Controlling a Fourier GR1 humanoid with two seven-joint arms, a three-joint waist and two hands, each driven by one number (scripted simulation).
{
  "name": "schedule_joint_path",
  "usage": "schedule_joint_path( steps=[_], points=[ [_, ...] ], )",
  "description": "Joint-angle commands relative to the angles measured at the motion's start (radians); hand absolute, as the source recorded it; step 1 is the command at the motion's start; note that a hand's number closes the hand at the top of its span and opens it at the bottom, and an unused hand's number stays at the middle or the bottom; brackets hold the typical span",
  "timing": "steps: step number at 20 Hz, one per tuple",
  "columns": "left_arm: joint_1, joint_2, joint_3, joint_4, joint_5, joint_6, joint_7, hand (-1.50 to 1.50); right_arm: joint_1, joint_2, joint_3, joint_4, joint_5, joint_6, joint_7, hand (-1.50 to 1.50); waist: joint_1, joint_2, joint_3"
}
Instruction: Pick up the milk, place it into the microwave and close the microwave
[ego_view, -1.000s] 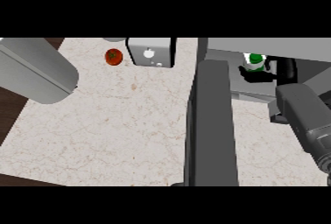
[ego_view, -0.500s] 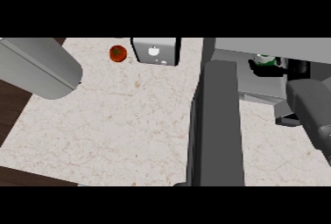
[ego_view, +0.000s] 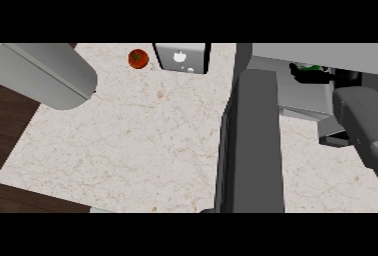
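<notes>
- Since the earlier pictures the right forearm (ego_view: 359, 127) has pushed further toward the microwave's opening, and the milk's green cap (ego_view: 313, 67) now sits deeper under the top edge of the cavity.
- Nearest the viewer, the open microwave door (ego_view: 251, 145) stands edge-on as a dark grey slab, running up from the lower edge. It is swung wide, likely to leave the opening free.
- To its left lies the pale marbled surface (ego_view: 133, 145), bare in its middle.
- At the upper left, a tall pale grey object stands at the surface's corner; the left arm is out of view.
- Right of the door, the right forearm reaches into the microwave (ego_view: 303, 95).
- At the cavity's far end the right hand (ego_view: 308, 75) shows as a dark shape beside the cap; whether its fingers are curled round the milk cannot be told.
- Farthest back stand a red tomato (ego_view: 137, 58) and a grey box (ego_view: 181, 57) with a white mark.
</notes>
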Motion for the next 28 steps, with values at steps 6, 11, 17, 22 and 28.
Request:
schedule_joint_path(
  steps=[6,11,17,22,28],
  points=[
    [-0.019,0.007,-0.002,0.005,-0.046,-0.004,0.001,-1.5,-0.003,-0.029,-0.007,0.004,-0.001,0.009,-0.002,1.5,0.007,0.003,0.0],
    [-0.038,0.015,0.0,0.036,-0.06,-0.003,0.0,-1.5,-0.042,0.042,-0.044,-0.02,-0.044,0.062,-0.04,-1.5,0.008,-0.005,0.002],
    [-0.068,0.027,-0.014,0.052,-0.073,-0.013,-0.001,-1.5,-0.096,0.089,0.054,0.038,0.055,0.08,0.063,-1.5,0.031,-0.006,-0.008],
    [-0.083,0.02,-0.046,0.065,-0.099,-0.016,0.01,-1.5,-0.153,0.161,0.061,0.041,0.065,-0.02,0.135,-1.5,0.019,-0.011,-0.009],
    [-0.076,0.013,-0.045,0.083,-0.108,-0.022,0.006,-1.5,-0.173,0.209,0.047,0.025,0.053,-0.058,0.135,-1.5,0.009,-0.02,-0.008]
  ],
)
